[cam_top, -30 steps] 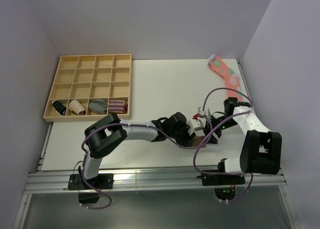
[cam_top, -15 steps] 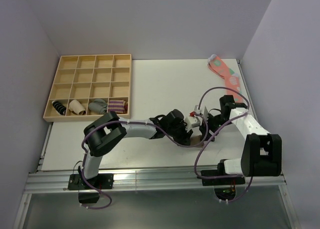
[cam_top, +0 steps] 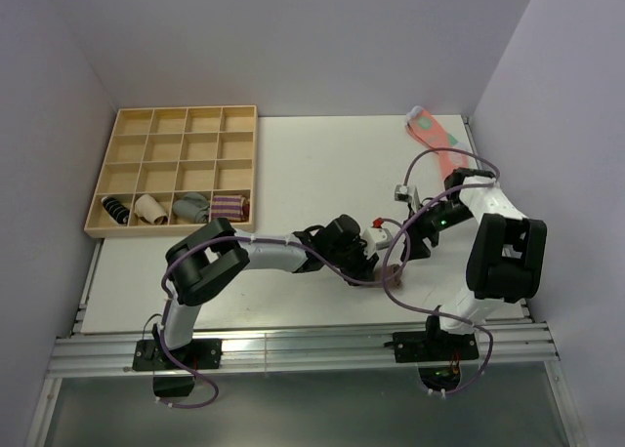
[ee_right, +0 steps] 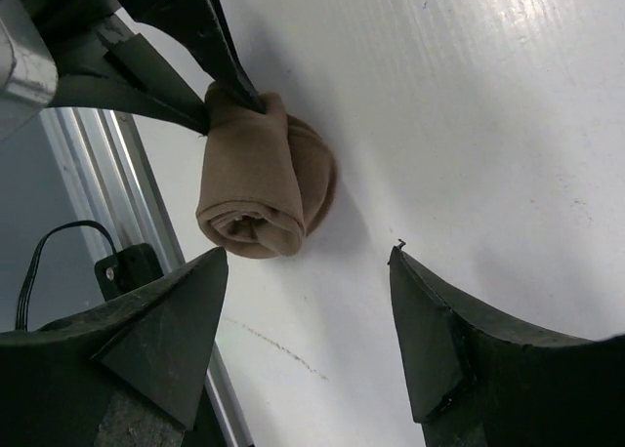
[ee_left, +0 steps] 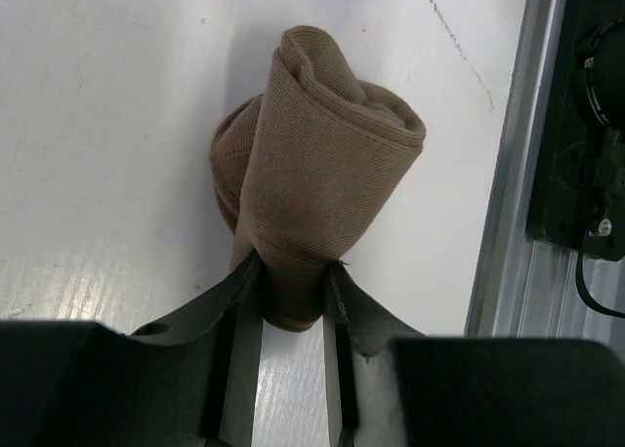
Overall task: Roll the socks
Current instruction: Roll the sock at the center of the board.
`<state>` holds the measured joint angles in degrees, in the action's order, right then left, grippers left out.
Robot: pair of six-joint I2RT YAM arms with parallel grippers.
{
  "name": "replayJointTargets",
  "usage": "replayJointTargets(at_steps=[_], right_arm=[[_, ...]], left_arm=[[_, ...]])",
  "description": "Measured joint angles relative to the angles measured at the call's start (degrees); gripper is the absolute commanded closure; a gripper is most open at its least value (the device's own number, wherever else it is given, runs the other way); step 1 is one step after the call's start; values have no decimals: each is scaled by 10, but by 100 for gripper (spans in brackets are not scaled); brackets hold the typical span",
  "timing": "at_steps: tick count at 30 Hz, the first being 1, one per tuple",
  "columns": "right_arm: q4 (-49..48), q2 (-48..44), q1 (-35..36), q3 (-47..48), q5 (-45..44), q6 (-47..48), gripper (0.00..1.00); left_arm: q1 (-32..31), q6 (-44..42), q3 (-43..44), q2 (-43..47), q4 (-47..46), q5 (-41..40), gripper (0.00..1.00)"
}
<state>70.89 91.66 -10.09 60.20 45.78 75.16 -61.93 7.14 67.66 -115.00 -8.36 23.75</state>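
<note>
Socks (ee_left: 317, 188) sit rolled on the table (ee_left: 117, 125) beside its front rail (ee_left: 503, 174), pink sock (cam_top: 444, 146) well apart. Left gripper (ee_left: 291, 276) pinches the roll's end; right gripper (ee_right: 308, 257) spread wide, touching nothing.

You're in a lab test cell: bare lilac walls (cam_top: 293, 37) box in the white table (cam_top: 293, 164), aluminium rail (cam_top: 293, 349) along its near edge.

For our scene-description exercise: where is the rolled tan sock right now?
Left wrist view: the tan sock sits on the table, pinched by the left gripper, beside the metal rail.
</note>
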Motion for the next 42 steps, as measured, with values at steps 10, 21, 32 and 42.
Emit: replayJointTargets(at_steps=[10, 21, 32, 42], right_arm=[[30, 13, -9, -1, 6, 3, 28], [30, 99, -21, 45, 7, -175, 28], [-1, 86, -12, 41, -24, -243, 29], [-12, 84, 61, 26, -36, -249, 28]], left_arm=[[0, 0, -10, 1, -19, -1, 100], [-3, 0, -11, 2, -21, -8, 100], [-10, 0, -16, 5, -25, -28, 100], [-25, -6, -3, 5, -6, -60, 100]])
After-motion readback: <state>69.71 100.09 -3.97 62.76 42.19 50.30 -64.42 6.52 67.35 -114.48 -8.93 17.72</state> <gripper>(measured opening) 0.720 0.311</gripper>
